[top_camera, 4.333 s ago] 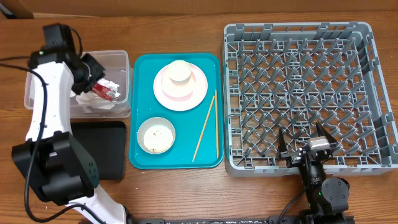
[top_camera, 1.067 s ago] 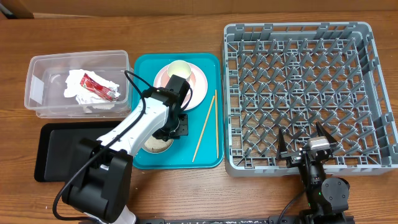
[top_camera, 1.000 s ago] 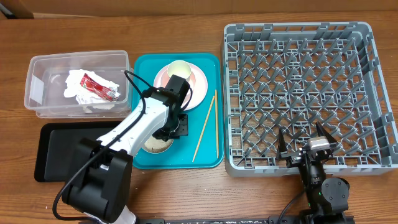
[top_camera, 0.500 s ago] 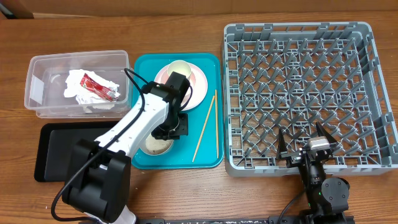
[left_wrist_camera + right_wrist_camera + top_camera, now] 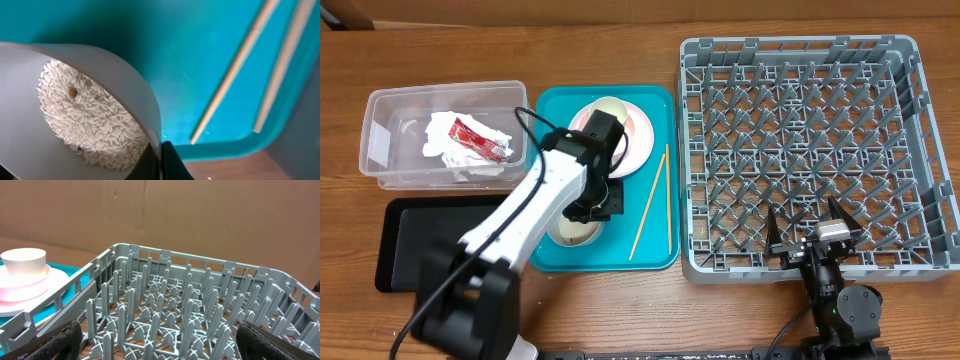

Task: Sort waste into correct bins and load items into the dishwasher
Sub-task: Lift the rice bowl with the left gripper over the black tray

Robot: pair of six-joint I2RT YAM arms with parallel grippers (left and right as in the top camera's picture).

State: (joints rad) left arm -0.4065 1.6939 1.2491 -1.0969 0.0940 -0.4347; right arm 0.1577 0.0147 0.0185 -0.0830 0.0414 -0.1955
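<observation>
Overhead straight down, left wrist close above tray (image 5: pixel 200 40), right wrist across rack (image 5: pixel 170 256)

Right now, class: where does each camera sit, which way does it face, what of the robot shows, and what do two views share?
Overhead: above the table, facing straight down on tray, rack, tub; left arm, right arm show.
Left wrist: close over the rice bowl and chopsticks, facing down; left fingers pinch the rim.
Right wrist: low at the rack's near edge, facing across it; open right fingers in the lower corners.
Shared: right wrist and overhead both show rack, plate, cup.
</observation>
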